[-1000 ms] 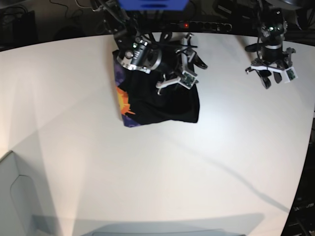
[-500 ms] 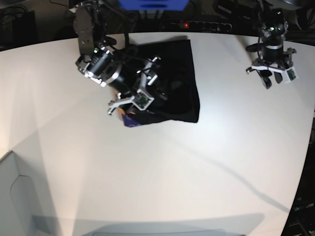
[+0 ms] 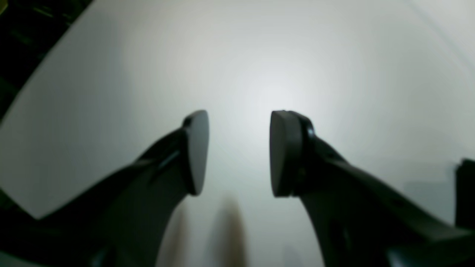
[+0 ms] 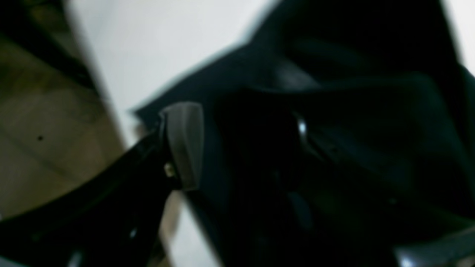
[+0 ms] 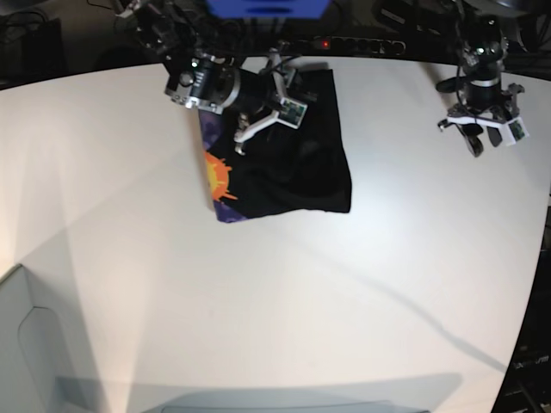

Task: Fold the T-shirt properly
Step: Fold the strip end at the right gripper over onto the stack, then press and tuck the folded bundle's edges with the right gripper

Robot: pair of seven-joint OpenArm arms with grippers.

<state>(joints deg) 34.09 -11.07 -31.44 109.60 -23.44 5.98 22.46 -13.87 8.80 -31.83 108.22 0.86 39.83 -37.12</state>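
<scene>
The black T-shirt [image 5: 297, 168] lies folded in a rough rectangle on the white table [image 5: 258, 301], near the back. An orange sunburst and purple print [image 5: 219, 179] show along its left edge. My right gripper [image 5: 265, 103] hovers over the shirt's upper middle part, its jaws wide apart. In the right wrist view, one grey pad [image 4: 183, 144] shows against blurred black cloth [image 4: 352, 92], and nothing is pinched. My left gripper [image 5: 480, 133] hangs at the back right, well clear of the shirt. It is open over bare table, both pads [image 3: 196, 152] apart and empty.
A power strip with a red light [image 5: 324, 43] and a blue box [image 5: 267, 7] sit behind the table's back edge. The table's curved right edge [image 5: 538, 258] drops to dark floor. A pale grey panel [image 5: 21, 344] stands at the lower left.
My right arm swung from the shirt's lower left edge up and right to its top middle, uncovering the orange print. The left arm shifted slightly right. The shirt stayed put.
</scene>
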